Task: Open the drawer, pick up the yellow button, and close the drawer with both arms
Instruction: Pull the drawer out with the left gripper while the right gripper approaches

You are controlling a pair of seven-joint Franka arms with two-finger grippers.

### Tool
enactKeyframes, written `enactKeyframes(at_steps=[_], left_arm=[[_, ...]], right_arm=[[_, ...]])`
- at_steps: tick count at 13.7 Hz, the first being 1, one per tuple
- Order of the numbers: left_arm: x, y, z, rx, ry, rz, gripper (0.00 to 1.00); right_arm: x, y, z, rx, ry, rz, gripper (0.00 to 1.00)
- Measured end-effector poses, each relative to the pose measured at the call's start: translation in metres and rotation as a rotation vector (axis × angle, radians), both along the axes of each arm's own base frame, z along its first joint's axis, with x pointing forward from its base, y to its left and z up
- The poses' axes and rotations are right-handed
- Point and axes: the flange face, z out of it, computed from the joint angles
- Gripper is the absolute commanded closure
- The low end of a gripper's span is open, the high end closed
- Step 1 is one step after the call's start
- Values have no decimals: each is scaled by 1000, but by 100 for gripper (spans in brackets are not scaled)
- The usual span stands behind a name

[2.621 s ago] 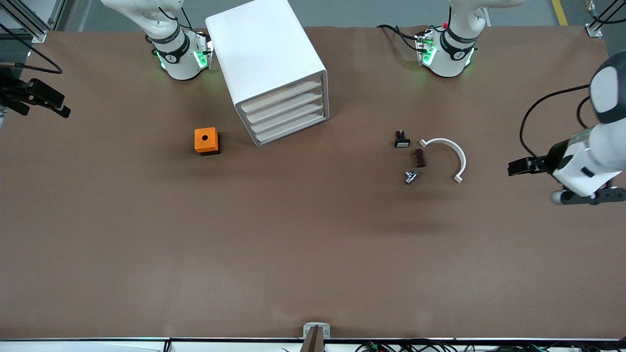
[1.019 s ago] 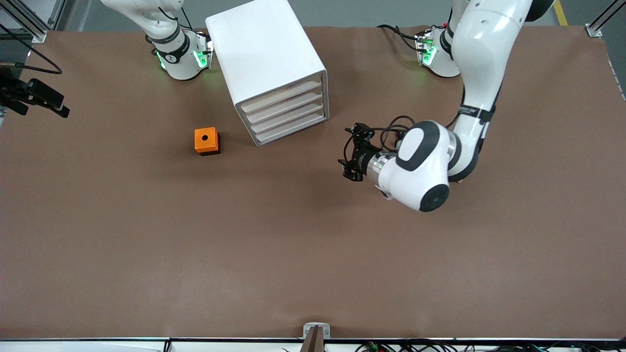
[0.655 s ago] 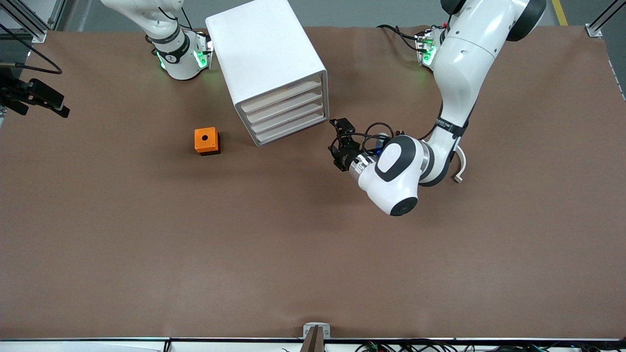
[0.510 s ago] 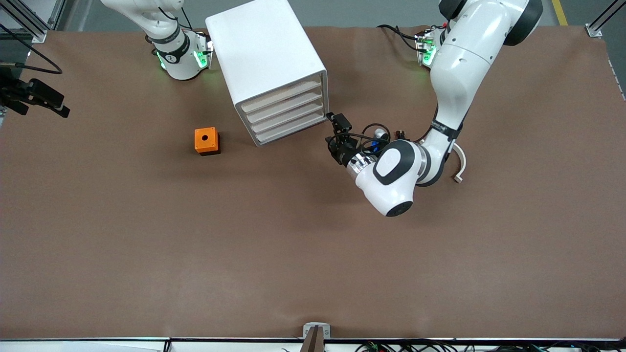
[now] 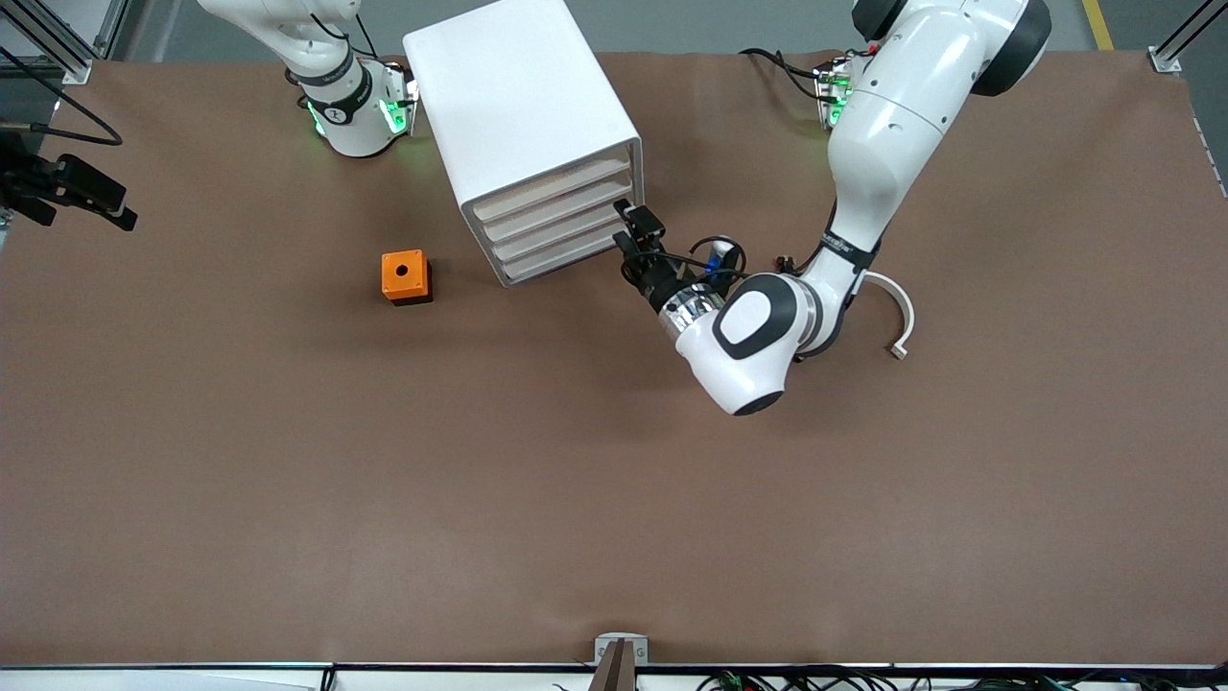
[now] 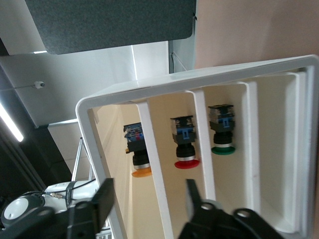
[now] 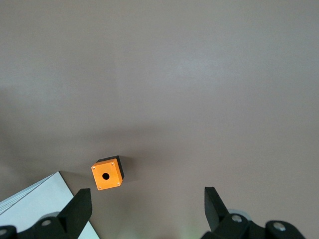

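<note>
While right tool (image 7: 147,204) waits wide, left tool (image 6: 148,191) (fingers apart) faces button (image 6: 137,152) in drawer unit (image 5: 518,96).

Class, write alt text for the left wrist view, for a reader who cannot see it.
The open left end effector faces the white drawer unit at close range, with one white bar of the unit's front lying between its tips. Inside, three push-buttons sit in separate compartments: an orange-capped button, a red-capped button and a green-capped button.
</note>
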Motion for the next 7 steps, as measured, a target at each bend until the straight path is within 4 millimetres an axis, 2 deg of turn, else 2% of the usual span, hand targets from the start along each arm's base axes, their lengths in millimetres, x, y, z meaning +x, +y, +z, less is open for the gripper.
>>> enactKeyframes(at_steps=[3, 7], left_arm=[[-16, -13, -6, 10, 18, -30, 56], [-46, -17, -24, 29, 98, -99, 56]], right_arm=[[0, 0, 0, 0, 0, 0, 0], [0, 0, 0, 0, 0, 1, 0]])
